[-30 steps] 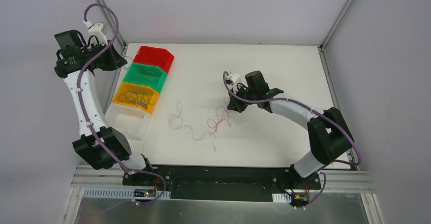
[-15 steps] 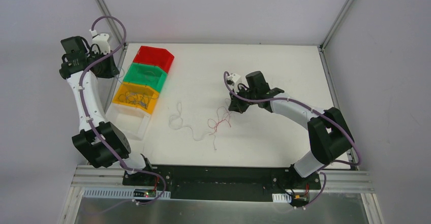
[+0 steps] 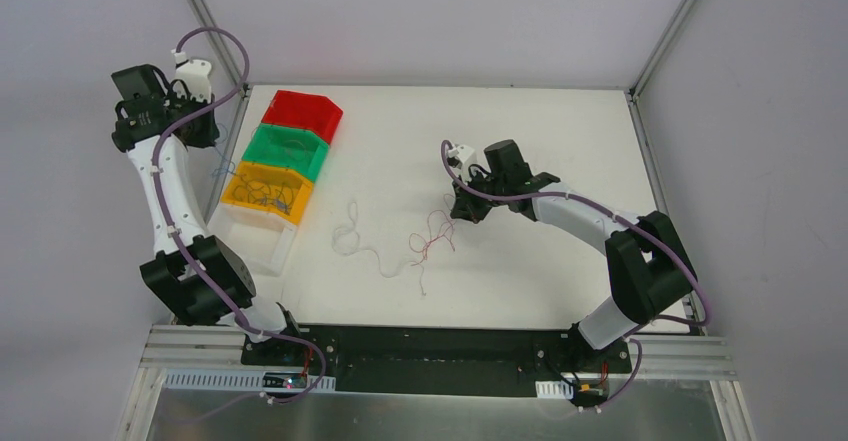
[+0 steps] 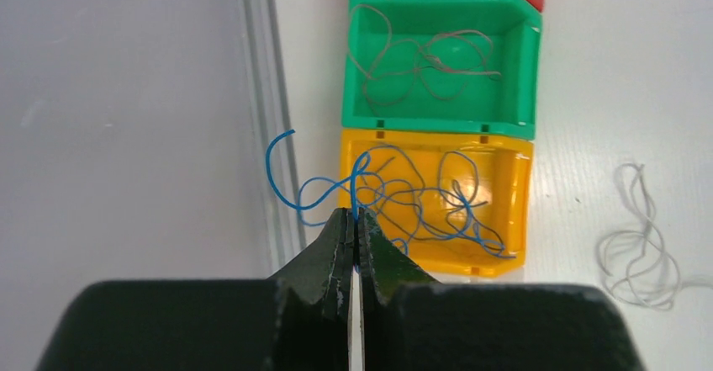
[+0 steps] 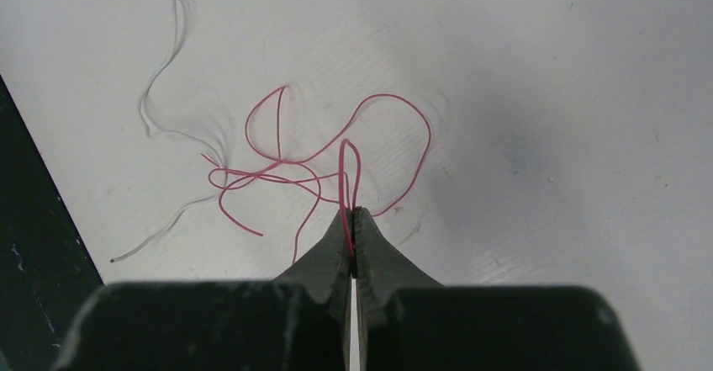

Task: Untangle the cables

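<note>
Top external: white table [image 3: 540, 141], both arms reaching out over it. The left gripper [image 3: 214, 139] is raised at the table's left edge, just beside a row of bins. The red bin [image 3: 300, 111] is farthest, the green bin [image 3: 322, 159] in the middle and the yellow bin [image 3: 296, 204] nearest. A clear tray [image 3: 250, 246] touches the yellow bin's near side. The right gripper [image 3: 460, 211] is low over the table centre, at the far end of a red wire [image 3: 430, 239]. A white wire [image 3: 346, 239] lies loose on the table between the bins and the red wire, trailing toward the near edge. Jaw state is not readable from up here.

Left wrist: jaws closed tip to tip, pinching a blue wire [image 4: 286, 156]. From the pinch, one part curls left to a free hooked end. The other part loops into the yellow bin, where it mixes with darker strands. The grey wires [image 4: 425, 55] lie coiled in the green bin. Only the red bin's near wall shows. The white wire's coil sits on the table right of the yellow bin, apart from it.

Right wrist: jaws closed on the red wire, gripping a narrow loop of it. The rest spreads in open loops on the table ahead of the tips. The white wire comes in from the upper left and meets the red bundle at its left side. Cannot tell whether the two are hooked together.
</note>
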You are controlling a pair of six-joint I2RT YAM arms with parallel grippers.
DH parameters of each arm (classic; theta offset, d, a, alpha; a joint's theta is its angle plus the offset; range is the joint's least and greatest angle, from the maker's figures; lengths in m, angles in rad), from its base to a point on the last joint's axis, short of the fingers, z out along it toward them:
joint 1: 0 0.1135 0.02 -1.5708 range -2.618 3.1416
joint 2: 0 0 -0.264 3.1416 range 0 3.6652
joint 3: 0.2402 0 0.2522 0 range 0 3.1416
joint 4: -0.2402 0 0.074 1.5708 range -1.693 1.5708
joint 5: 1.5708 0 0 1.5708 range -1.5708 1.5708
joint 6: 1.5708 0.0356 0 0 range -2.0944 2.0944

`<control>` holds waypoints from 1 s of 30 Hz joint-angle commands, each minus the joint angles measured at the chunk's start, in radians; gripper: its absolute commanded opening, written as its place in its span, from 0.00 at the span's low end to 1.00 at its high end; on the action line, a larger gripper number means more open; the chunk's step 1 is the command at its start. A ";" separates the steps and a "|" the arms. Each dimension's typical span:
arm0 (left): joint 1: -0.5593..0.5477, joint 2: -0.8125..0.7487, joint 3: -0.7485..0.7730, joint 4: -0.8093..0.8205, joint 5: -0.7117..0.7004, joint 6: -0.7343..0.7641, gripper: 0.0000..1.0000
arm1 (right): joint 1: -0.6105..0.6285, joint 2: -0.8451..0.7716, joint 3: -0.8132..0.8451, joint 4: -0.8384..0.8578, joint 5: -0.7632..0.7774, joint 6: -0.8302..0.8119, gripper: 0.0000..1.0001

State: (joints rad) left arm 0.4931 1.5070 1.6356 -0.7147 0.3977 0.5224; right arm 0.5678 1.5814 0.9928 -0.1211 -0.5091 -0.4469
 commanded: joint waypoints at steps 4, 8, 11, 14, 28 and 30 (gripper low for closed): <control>-0.015 -0.027 -0.139 -0.002 0.285 -0.057 0.00 | -0.006 -0.038 0.038 -0.010 -0.025 -0.007 0.00; -0.043 0.012 -0.209 0.003 0.305 -0.066 0.00 | -0.006 -0.038 0.048 -0.027 -0.026 -0.014 0.00; -0.054 0.092 -0.225 0.013 0.253 -0.069 0.00 | -0.008 -0.035 0.055 -0.039 -0.027 -0.015 0.00; -0.055 0.160 -0.228 0.019 0.221 -0.055 0.00 | -0.008 -0.038 0.063 -0.055 -0.031 -0.013 0.00; -0.104 -0.142 -0.225 -0.061 0.432 0.022 0.82 | -0.007 -0.068 0.150 -0.059 -0.112 0.123 0.00; -0.179 -0.174 -0.223 -0.063 0.490 -0.033 0.82 | -0.006 -0.073 0.183 -0.050 -0.135 0.179 0.00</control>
State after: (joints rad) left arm 0.4156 1.4212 1.3834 -0.7437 0.6891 0.5285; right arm 0.5659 1.5646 1.0912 -0.1959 -0.5697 -0.3752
